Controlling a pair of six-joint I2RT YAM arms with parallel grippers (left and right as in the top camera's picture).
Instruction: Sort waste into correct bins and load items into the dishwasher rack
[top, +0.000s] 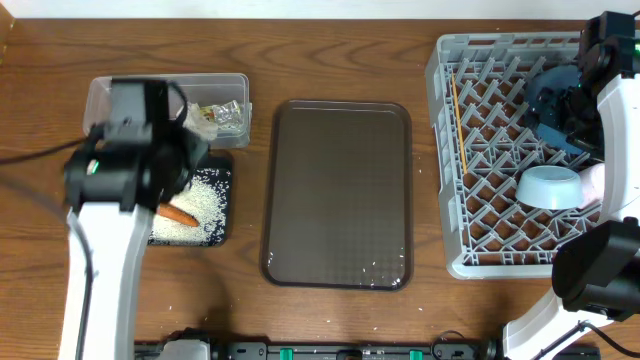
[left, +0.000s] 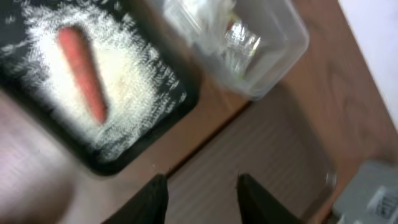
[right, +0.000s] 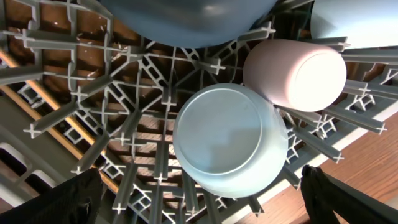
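**Rack loaded, waste in both bins, both grippers empty**

A brown wood-grain table (top: 340, 55) fills the overhead view; little of the room shows beyond its far edge.

The grey dishwasher rack (top: 452, 150) stands at the table's right end. In it are the dark-blue dish (top: 553, 100) at the far right, the light-blue bowl (top: 549, 187) lying with its base turned outward, the pink cup (right: 298, 73) on its side just beside the bowl, and the chopsticks (top: 459, 125) lying along the rack's left side.

The dark-brown serving tray (top: 338, 195) sits mid-table, with a few white specks near its front edge.

At the left, the clear plastic box (top: 235, 95) holds the crumpled wrapper (top: 222, 117). Touching its near side, the black tray (top: 222, 215) holds a spread of rice grains (top: 205, 200) with the orange carrot (top: 179, 214) lying on top. A few stray grains lie on the table in front of it.

The left gripper (left: 202, 199) hangs over the gap between black tray and serving tray, fingers spread apart, holding nothing. The right gripper (right: 202, 199) hangs over the bowl in the rack, fingers wide apart at the edges of its wrist view, touching nothing.
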